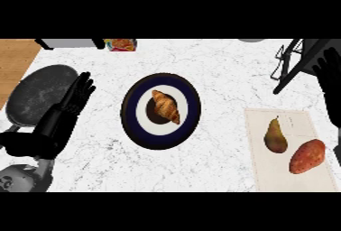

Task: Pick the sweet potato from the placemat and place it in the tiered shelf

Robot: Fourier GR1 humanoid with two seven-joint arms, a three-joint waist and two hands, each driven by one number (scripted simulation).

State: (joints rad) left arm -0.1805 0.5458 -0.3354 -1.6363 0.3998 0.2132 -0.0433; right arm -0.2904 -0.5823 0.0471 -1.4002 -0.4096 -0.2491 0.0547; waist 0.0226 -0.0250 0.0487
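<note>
Left hand point(75, 97) rests spread. Sweet potato point(307, 156) lies ungrasped on the placemat point(266, 173), just left of the right hand point(331, 101), whose pose I cannot tell; picking and shelving remain.

Views: a single one, taken from the robot's head.
Position: over the near side of the counter point(220, 58), above where the forearms come in.
Direction: steeply down onto the counter top, near side at the lower edge, far side at the top.
Closeness: near enough that the plate point(160, 135) fills much of the middle.
Left border: takes in the left hand point(72, 103), a round grey frying pan and a strip of wooden floor point(16, 58).
Right border: cuts through the right hand point(331, 94) and the shelf point(296, 71); the placemat point(266, 176) lies just inside.
Sides: not mirrored.
</note>
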